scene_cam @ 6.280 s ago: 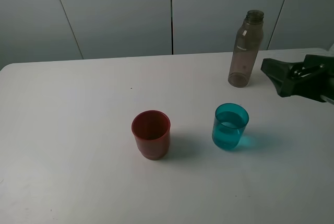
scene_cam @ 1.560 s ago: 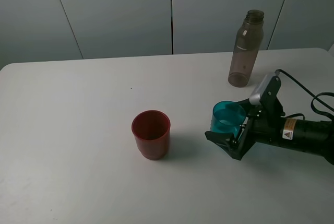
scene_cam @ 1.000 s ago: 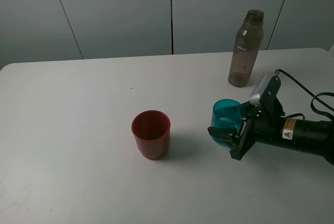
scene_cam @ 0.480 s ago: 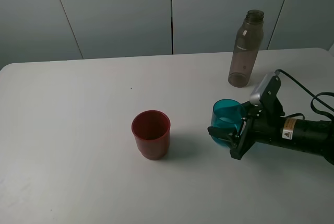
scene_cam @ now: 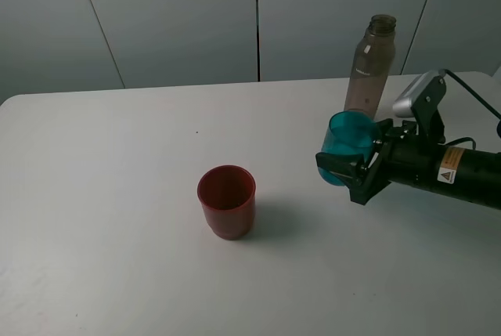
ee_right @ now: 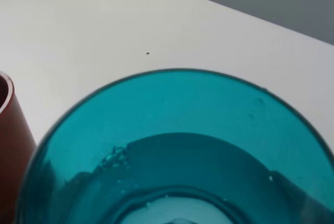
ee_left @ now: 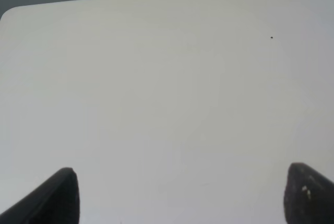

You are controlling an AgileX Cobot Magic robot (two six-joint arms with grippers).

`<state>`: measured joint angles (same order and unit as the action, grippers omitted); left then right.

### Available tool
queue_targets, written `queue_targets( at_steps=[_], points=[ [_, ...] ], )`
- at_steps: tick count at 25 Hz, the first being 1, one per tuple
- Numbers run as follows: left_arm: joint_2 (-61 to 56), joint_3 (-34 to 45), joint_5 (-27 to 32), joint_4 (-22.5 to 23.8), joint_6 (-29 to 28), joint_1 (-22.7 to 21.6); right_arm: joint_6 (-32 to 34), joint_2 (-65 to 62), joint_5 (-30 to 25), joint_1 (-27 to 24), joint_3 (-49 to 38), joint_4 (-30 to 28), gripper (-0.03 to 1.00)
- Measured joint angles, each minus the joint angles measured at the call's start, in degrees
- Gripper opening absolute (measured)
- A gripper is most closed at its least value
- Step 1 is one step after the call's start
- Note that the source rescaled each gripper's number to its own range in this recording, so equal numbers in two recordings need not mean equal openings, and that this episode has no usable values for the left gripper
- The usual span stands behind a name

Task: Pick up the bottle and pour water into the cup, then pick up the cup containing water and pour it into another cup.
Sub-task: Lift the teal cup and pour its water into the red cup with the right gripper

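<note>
Holding the teal cup point(scene_cam: 347, 140) of water upright above the surface point(scene_cam: 117, 258), the right gripper point(scene_cam: 343, 170) is clamped on its lower wall, well to the right of the red cup point(scene_cam: 226, 199); the pour needs a leftward carry to its open mouth.
</note>
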<state>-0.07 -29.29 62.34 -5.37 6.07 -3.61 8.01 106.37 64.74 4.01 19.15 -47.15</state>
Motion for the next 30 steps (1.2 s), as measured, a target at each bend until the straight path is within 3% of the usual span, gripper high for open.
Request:
queue_targets(
  at_steps=[4, 12, 19, 30],
  points=[
    [0.0, 0.0, 0.0, 0.0, 0.0, 0.0, 2.99, -7.04, -5.42, 2.81, 0.0, 0.37, 0.05],
    [0.0, 0.0, 0.0, 0.0, 0.0, 0.0, 8.66, -14.03, -23.97, 12.87, 5.3, -0.22, 0.05],
    [0.0, 0.0, 0.0, 0.0, 0.0, 0.0, 9.33, -14.27, -32.12, 21.08, 10.16, -0.45, 0.05],
    [0.0, 0.0, 0.0, 0.0, 0.0, 0.0, 9.21, -14.27, -41.4, 25.45, 15.84, -6.49, 0.05]
  ],
)
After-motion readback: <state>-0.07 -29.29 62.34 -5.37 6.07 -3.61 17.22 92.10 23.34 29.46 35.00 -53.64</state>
